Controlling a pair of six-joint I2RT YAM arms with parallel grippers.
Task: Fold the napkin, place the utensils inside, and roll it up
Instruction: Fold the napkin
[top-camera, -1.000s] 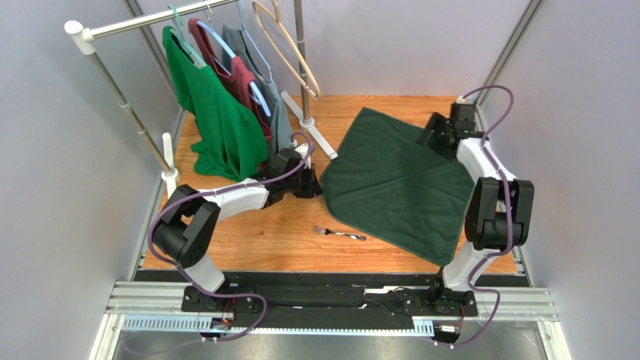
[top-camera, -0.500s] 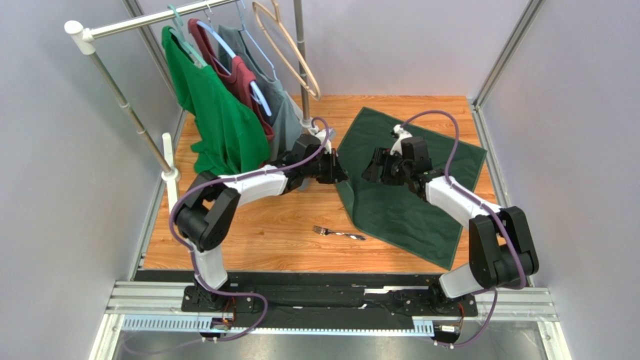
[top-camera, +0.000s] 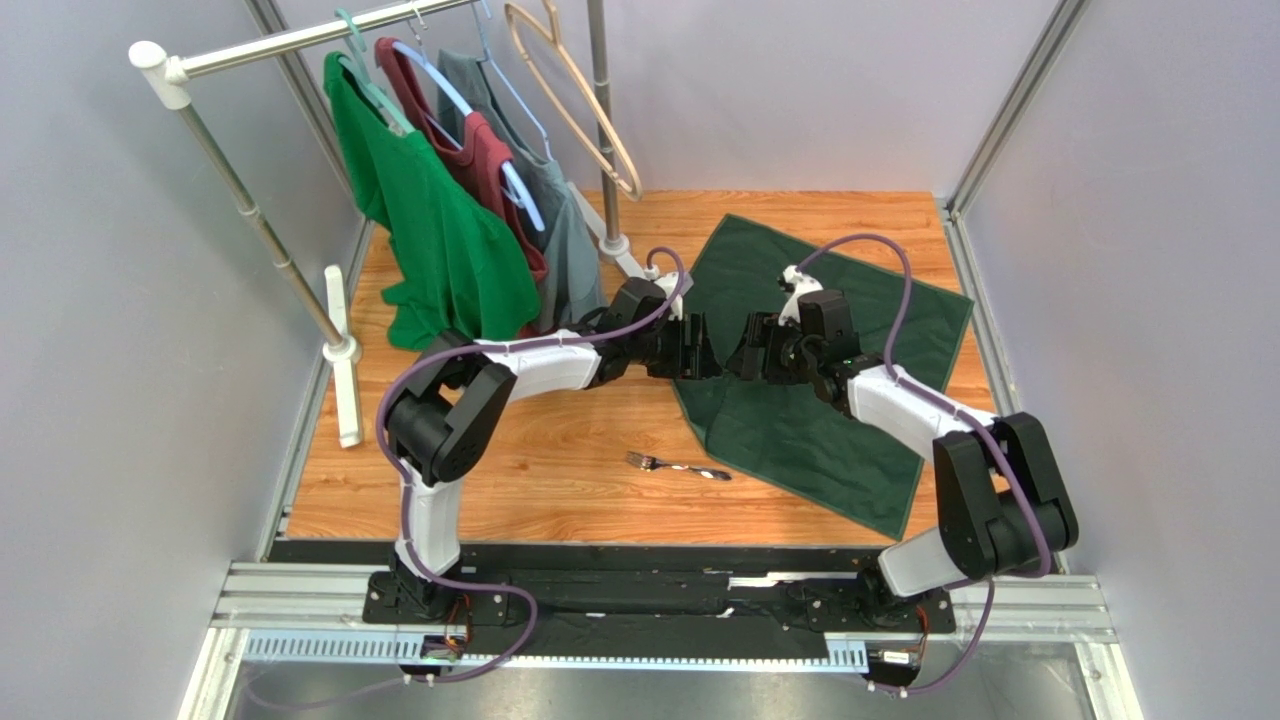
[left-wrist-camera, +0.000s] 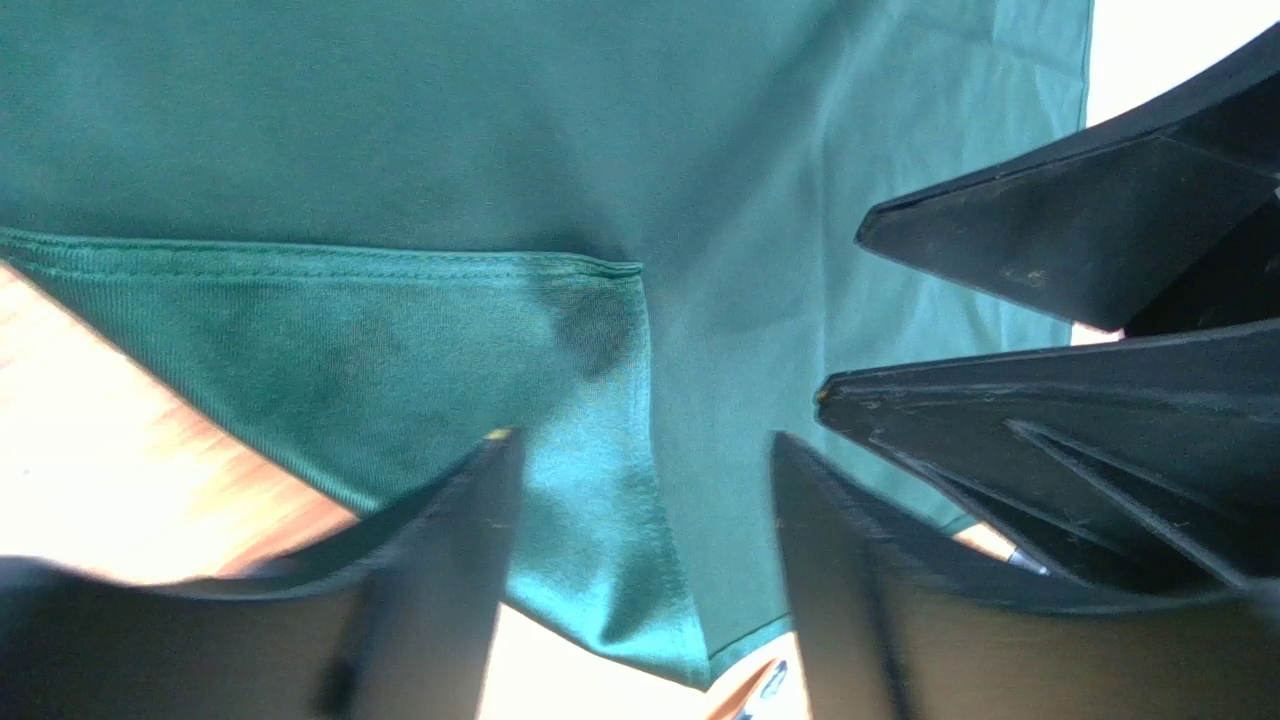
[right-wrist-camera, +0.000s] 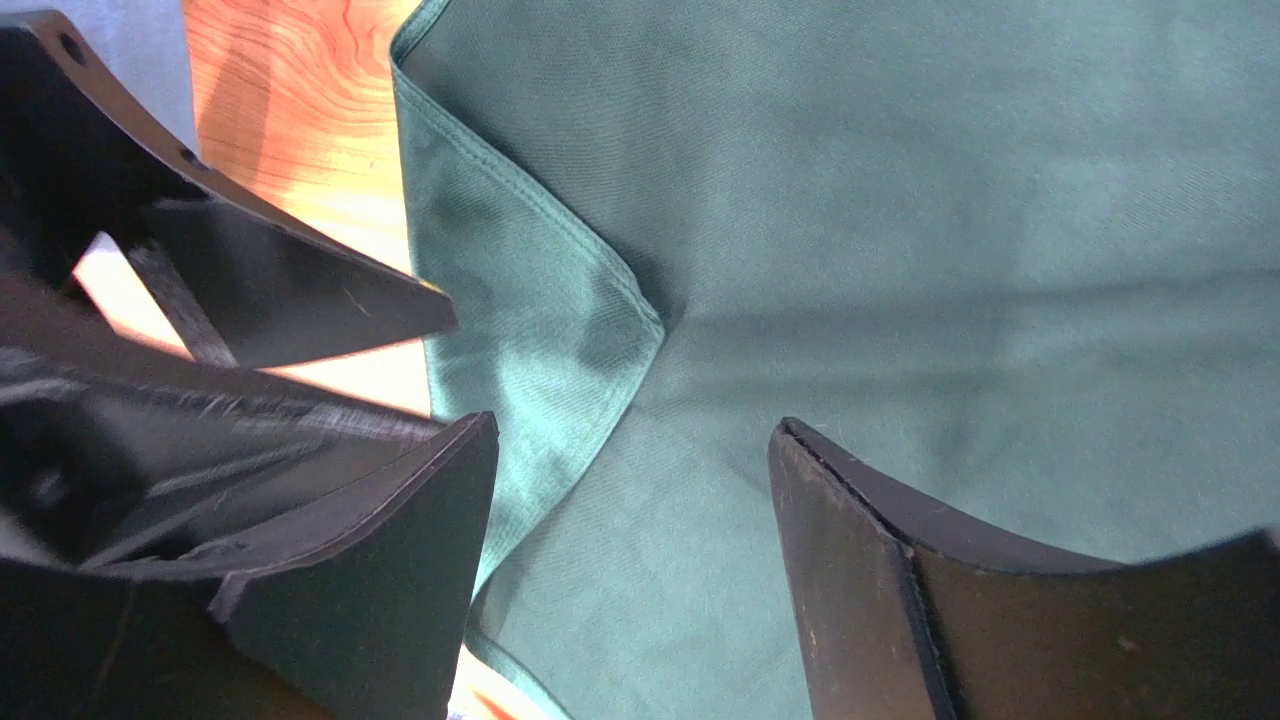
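The dark green napkin (top-camera: 842, 353) lies spread on the wooden table, its left corner folded over onto itself as a small flap (left-wrist-camera: 451, 360). My left gripper (top-camera: 715, 360) hovers open over that flap, its fingers (left-wrist-camera: 451, 525) straddling the cloth without holding it. My right gripper (top-camera: 748, 363) faces it from the right, also open just above the napkin (right-wrist-camera: 932, 225), with the flap (right-wrist-camera: 526, 315) beside its left finger. The two grippers' tips almost meet. The silver fork (top-camera: 679, 468) lies on bare wood in front of the napkin's left edge.
A clothes rack (top-camera: 226, 165) stands at the back left with a bright green shirt (top-camera: 428, 225), a maroon shirt (top-camera: 484, 158), a grey shirt (top-camera: 564, 240) and an empty hanger (top-camera: 579, 105). Its white feet (top-camera: 343, 360) rest on the table. Grey walls enclose the table.
My left gripper carried the napkin's left corner rightward onto the cloth and has opened, letting it go. The right arm swung from the far right corner to the napkin's left part.
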